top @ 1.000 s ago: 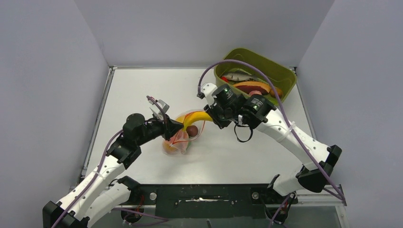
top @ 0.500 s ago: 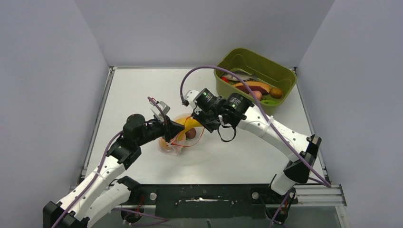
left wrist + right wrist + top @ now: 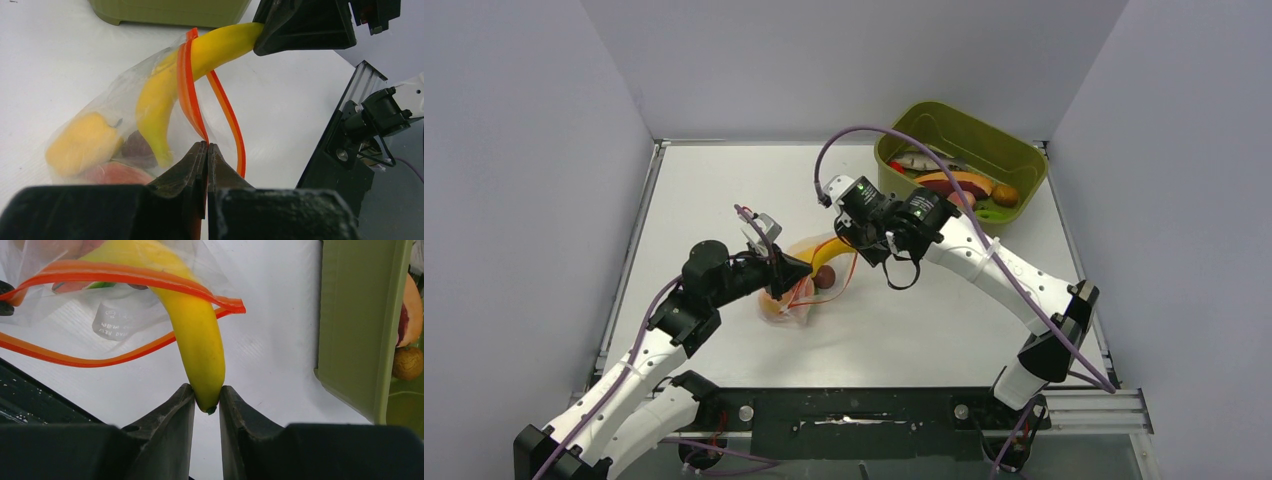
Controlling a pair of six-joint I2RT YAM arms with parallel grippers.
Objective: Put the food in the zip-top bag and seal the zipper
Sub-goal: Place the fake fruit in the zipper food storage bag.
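Note:
The clear zip-top bag (image 3: 796, 300) lies mid-table with its red-orange zipper (image 3: 186, 85) open in a loop. My left gripper (image 3: 206, 145) is shut on the zipper strip at the near lip. My right gripper (image 3: 207, 392) is shut on the tip of the yellow banana (image 3: 196, 330), which passes through the mouth, its far end inside the bag (image 3: 155, 107). Inside the bag lie a yellow pepper (image 3: 80, 142), a dark purple piece (image 3: 136, 149) and a peach (image 3: 112, 174). In the top view the banana (image 3: 824, 252) bridges both grippers.
An olive-green tub (image 3: 964, 150) stands at the back right, holding a dark red and orange-tan piece and other toy food. Its wall is close on the right in the right wrist view (image 3: 360, 325). Grey walls enclose the table on three sides.
My right gripper pushed the banana left into the bag mouth, then drew back a little to the right. My left gripper kept its hold on the zipper.

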